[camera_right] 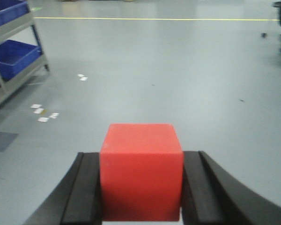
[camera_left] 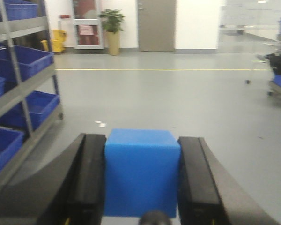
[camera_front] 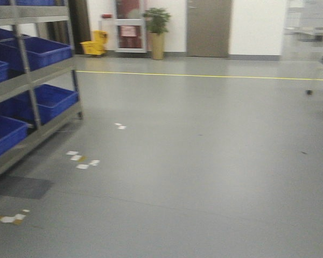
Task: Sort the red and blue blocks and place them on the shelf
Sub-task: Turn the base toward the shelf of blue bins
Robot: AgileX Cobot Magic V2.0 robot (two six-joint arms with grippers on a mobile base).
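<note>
The blue block is pinched by the left gripper, the red block by the right gripper, both above bare floor; neither has yet been placed on the shelf at the floor's left edge

The left gripper pointed toward 12 o'clock, its black fingers pressed against the blue block at 9 and 3 o'clock. The right gripper clasped the red block the same way.
</note>
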